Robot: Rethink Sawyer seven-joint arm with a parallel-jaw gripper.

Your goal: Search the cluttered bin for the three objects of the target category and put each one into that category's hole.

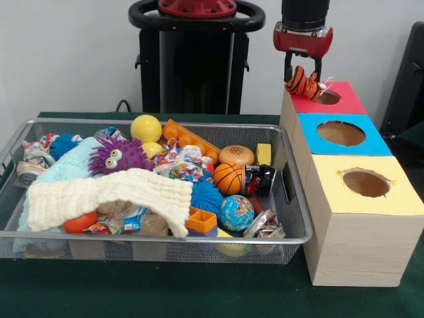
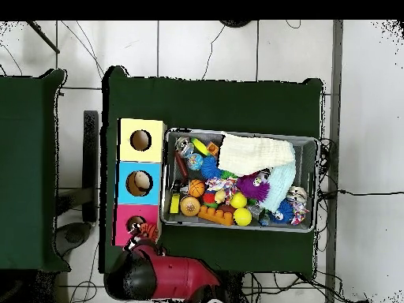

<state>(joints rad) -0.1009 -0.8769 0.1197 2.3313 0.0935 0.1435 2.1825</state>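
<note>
An orange and black striped plush toy [image 1: 302, 82] is between the open fingers of the gripper [image 1: 303, 74], resting just over the near left rim of the hole in the red box [image 1: 344, 101]. The red box is the farthest of three in a row at the right, followed by the blue box [image 1: 371, 139] and, nearest, the yellow box [image 1: 391, 192]. To their left, the wire mesh bin [image 1: 291, 228] is seen, filled with toys, among them a purple fuzzy monster [image 1: 119, 156] and a small basketball [image 1: 228, 178].
</note>
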